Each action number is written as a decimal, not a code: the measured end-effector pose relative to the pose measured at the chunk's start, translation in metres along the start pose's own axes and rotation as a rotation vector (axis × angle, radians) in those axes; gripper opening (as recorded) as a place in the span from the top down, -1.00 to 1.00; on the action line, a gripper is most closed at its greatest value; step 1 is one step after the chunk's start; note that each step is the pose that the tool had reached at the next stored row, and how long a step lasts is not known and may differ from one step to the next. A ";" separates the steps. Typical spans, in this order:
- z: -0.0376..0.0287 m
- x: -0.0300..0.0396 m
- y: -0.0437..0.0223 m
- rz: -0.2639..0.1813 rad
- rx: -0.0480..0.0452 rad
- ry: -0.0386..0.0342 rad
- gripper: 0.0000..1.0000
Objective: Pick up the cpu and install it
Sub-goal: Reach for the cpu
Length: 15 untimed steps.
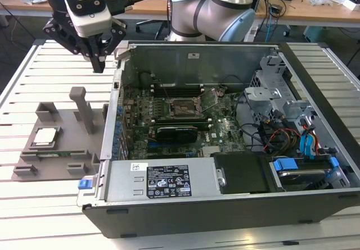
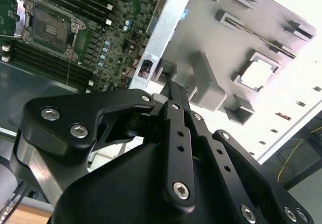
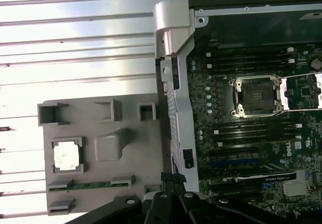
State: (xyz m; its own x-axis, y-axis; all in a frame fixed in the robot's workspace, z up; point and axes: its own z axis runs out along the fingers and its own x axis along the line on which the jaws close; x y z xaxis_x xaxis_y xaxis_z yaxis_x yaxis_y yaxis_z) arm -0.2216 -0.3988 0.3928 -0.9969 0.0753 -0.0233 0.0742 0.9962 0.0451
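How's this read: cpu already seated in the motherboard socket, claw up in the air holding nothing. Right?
Not seated. The cpu lies in the grey holder on the table beside the case; the socket is open and empty, as the first wrist view shows. The claw does hang in the air holding nothing.

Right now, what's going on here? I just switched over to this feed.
The arm's gripper hangs above the slatted table, between the open computer case and the grey holder, its fingers shut on nothing. The cpu lies untouched in its recess in that holder. On the motherboard, the socket stands open and empty, so nothing has been picked up or installed yet.
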 end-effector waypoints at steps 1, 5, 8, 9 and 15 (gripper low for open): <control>0.0000 0.0006 0.0000 0.000 0.0000 0.0000 0.79; -0.0001 0.0033 -0.0003 0.000 0.0001 0.0001 0.79; 0.0000 0.0056 -0.0004 0.000 0.0000 0.0000 0.79; 0.0000 0.0071 -0.0005 0.000 -0.0001 0.0000 0.79; -0.0001 0.0117 -0.0009 0.000 -0.0001 0.0000 0.79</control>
State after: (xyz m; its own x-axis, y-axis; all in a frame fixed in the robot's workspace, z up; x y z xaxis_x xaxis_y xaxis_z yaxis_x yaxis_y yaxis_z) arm -0.2333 -0.3988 0.3926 -0.9969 0.0753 -0.0233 0.0742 0.9962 0.0451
